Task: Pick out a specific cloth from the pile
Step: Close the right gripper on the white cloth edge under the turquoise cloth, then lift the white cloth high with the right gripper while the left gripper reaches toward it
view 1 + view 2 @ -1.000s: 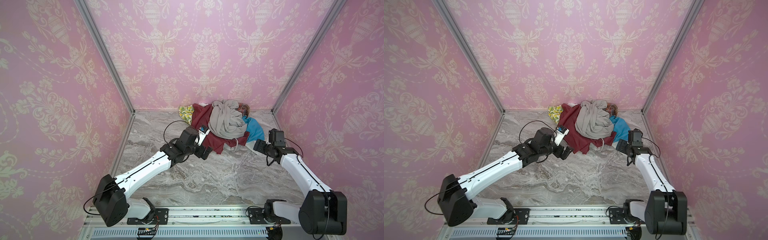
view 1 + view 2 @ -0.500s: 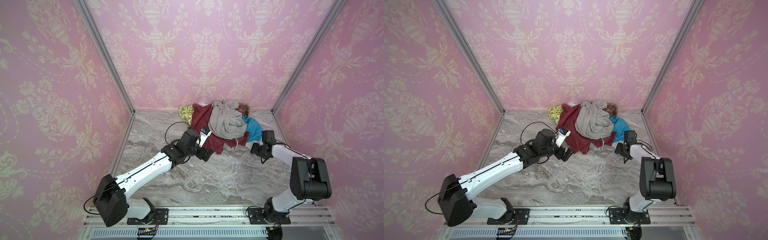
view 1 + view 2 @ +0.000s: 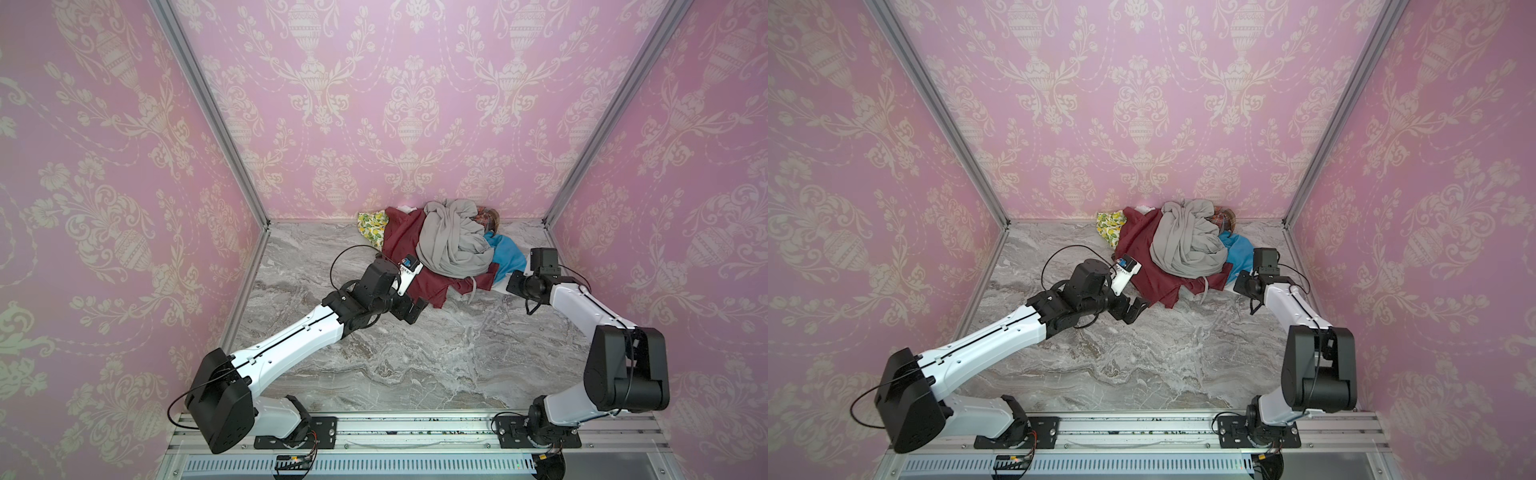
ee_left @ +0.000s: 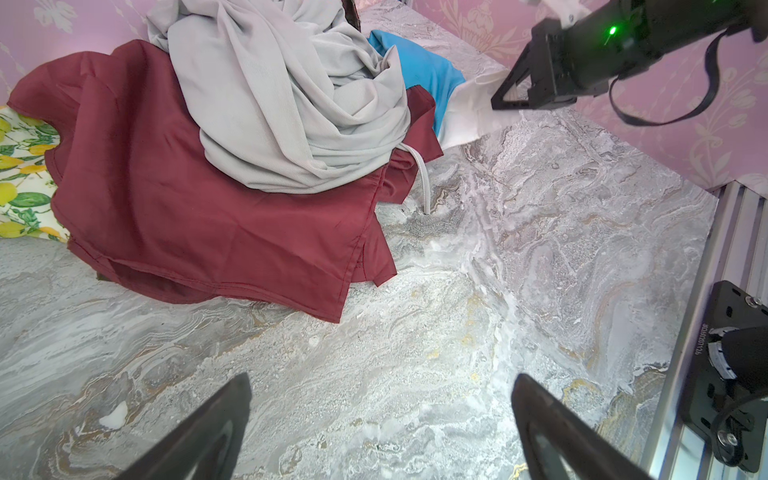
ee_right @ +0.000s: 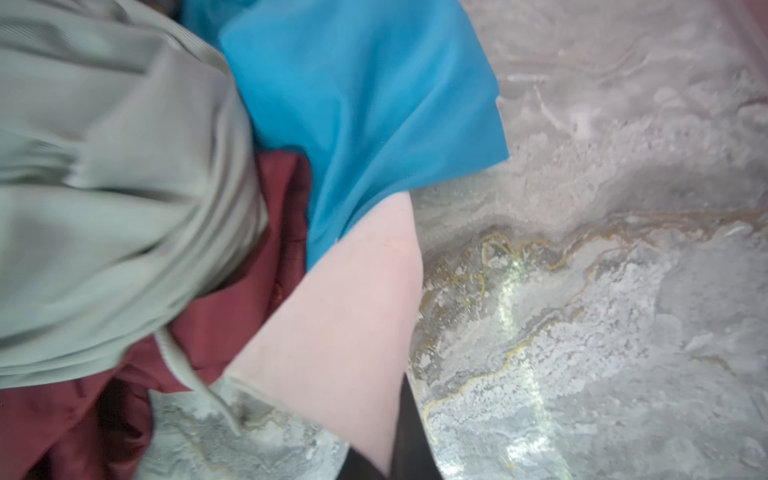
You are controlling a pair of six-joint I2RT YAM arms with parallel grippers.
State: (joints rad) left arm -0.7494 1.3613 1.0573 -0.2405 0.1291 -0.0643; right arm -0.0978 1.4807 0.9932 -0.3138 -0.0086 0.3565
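Hovering well above the marble tabletop [image 3: 415,374], the left gripper [image 4: 381,378] is spread wide and holds nothing, just short of the near edge of the maroon cloth [image 4: 199,216]. Behind it the pile [image 3: 440,249] sits against the back wall [image 3: 409,104]: a lemon-print scrap [image 3: 372,224], the maroon cloth, a grey cloth [image 3: 451,241] heaped on top, and a blue cloth [image 3: 507,253]. A corner of the white cloth [image 5: 345,311] pokes out from under the blue one, and the right gripper [image 4: 498,103] is pinched tight on it.
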